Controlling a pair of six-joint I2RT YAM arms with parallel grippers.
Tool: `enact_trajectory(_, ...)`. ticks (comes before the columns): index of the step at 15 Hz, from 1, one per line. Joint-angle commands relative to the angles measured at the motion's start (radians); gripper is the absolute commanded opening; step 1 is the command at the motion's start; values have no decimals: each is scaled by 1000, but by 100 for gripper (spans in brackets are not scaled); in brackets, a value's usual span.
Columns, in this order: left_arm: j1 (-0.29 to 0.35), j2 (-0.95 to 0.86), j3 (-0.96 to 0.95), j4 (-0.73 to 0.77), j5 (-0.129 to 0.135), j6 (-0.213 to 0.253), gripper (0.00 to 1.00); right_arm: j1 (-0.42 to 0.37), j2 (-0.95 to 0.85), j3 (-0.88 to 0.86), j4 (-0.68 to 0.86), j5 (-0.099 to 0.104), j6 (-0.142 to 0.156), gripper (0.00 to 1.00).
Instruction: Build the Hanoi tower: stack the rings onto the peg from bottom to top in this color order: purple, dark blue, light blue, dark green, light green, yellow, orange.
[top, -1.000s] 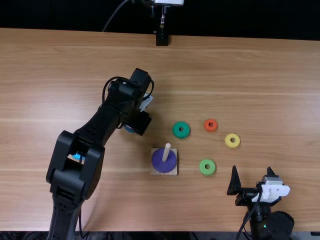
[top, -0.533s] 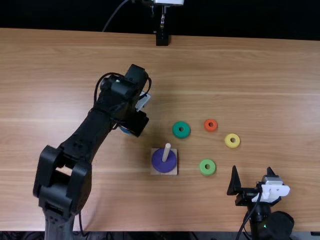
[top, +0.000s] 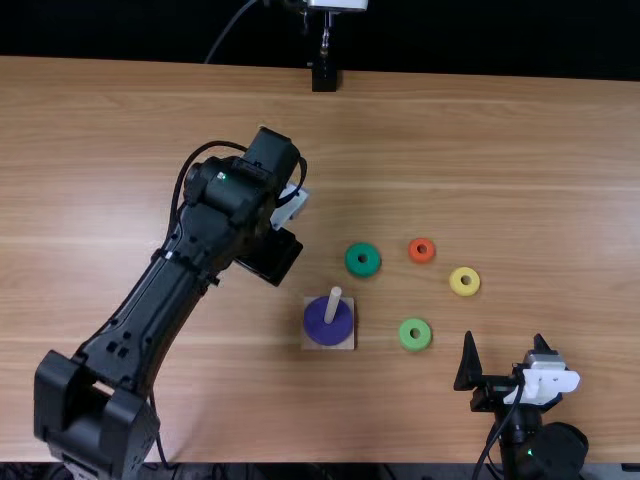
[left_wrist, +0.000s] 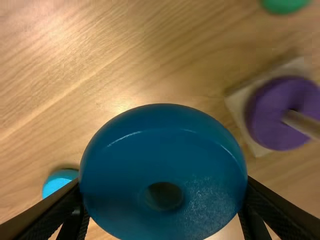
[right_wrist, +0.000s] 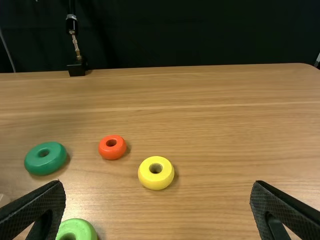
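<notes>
In the top view my left gripper (top: 270, 256) is over the table, up and left of the peg base (top: 348, 343). My left gripper (left_wrist: 163, 195) is shut on the dark blue ring (left_wrist: 165, 145), its hole facing the wrist camera. The purple ring (top: 328, 321) lies around the peg (top: 333, 303) on the base. Beyond the held ring is the light blue ring (left_wrist: 61, 182), partly behind a finger. At the lower right stands my right gripper (top: 505, 352), open with nothing between its fingers; the right wrist view has this gripper (right_wrist: 157, 192) spread wide.
Right of the peg lie the dark green ring (top: 362, 260), orange ring (top: 422, 250), yellow ring (top: 464, 281) and light green ring (top: 415, 334). A black stand (top: 324, 78) is at the table's far edge.
The left arm's elbow has swung down and left, while its gripper has stayed over nearly the same spot. Blue seen under that gripper is now hidden. The right arm has kept still.
</notes>
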Motion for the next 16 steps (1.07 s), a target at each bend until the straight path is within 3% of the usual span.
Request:
enact_trajectory(1, -10, -67, -1, -5, 52, -8, 0, -6, -12, -68, -71, 2, 9, 100)
enact_trajectory(2, -12, -89, -1, -6, 74, -11, 0, -6, -12, -68, -71, 2, 7, 100)
enact_trajectory(6, -43, -135, 26, -97, 118, -11, 0, -6, -12, -68, -71, 2, 7, 100)
enact_trajectory(13, -164, -118, 150, -139, 122, -20, 0, -6, -12, -68, -71, 2, 7, 100)
enact_trajectory(16, -208, -72, 197, -137, 122, -72, 0, -6, -12, -68, -71, 2, 9, 100)
